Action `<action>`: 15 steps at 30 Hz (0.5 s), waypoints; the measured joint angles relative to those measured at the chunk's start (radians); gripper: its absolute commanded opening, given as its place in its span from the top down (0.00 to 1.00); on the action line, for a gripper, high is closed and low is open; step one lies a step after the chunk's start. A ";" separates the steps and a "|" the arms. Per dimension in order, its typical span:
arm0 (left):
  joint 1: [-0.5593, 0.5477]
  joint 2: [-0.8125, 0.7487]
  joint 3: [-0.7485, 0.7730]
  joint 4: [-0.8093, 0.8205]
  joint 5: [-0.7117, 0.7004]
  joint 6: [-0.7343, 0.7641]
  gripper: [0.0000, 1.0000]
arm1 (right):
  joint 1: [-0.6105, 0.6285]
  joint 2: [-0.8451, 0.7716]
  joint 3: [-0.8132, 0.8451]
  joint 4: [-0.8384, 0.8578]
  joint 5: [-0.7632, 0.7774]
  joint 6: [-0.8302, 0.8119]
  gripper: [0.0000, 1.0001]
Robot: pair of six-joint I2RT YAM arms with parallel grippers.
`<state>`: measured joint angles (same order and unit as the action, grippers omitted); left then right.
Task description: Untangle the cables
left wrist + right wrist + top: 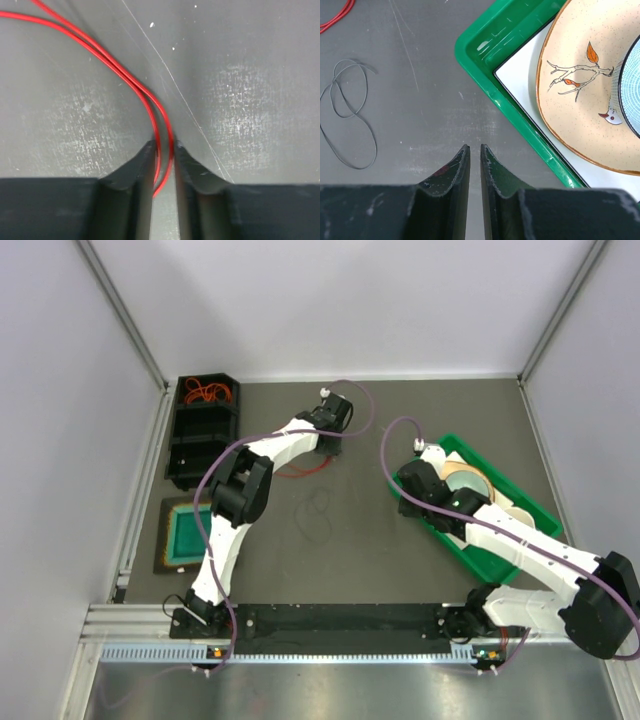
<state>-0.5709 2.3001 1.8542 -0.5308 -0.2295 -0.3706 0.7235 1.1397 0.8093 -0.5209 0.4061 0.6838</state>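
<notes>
Two strands of one red cable (158,145) pass between the fingers of the left gripper (163,150), well to the left of the green tray (485,55) and a little farther back. The fingers are still closing, so I read the claw as not yet clenched on the cable. I judge it is taking the bend of a loop so the cord can be drawn clear of the others. The cable is thin, smooth and glossy, and it curves limply away across the table (250,100), a matte grey surface with fine scratches and pale scuffs. A thinner dark cable (350,120) lies flat in a loose figure-of-eight between the red cable and the tray, apart from both. The right gripper (475,150) hovers just beside the tray's left corner, its black fingers nearly shut with only a slim empty slit between them. I take that as waiting within reach of the dark cable. More orange cables (207,392) sit coiled in a black bin (200,440), far left of the tray at the table's back edge. The tray is shiny hard plastic with a raised rim and holds a cream speckled plate (580,100) painted with a twig and orange leaves.
</notes>
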 measured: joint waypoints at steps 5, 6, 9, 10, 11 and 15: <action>0.000 0.000 0.000 -0.001 -0.008 0.000 1.00 | 0.000 0.000 0.000 0.000 0.000 0.000 0.85; 0.000 0.000 0.000 -0.001 -0.008 -0.002 1.00 | 0.000 0.000 0.000 0.000 0.000 0.000 0.85; 0.000 0.000 0.000 -0.001 -0.008 -0.003 1.00 | 0.000 0.000 0.000 0.000 0.000 -0.001 0.85; 0.000 0.000 -0.001 0.000 -0.006 -0.003 1.00 | 0.000 0.000 0.000 0.000 0.000 -0.001 0.85; 0.001 -0.001 -0.004 0.002 -0.002 -0.005 1.00 | 0.000 0.000 0.000 0.000 0.000 -0.001 0.85; 0.027 -0.056 -0.096 0.062 0.104 -0.050 1.00 | 0.000 0.000 0.000 0.000 0.000 0.000 0.85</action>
<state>-0.5438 2.2444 1.7580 -0.4690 -0.1253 -0.4210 0.7235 1.1400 0.8093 -0.5209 0.4065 0.6834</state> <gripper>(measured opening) 0.012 0.148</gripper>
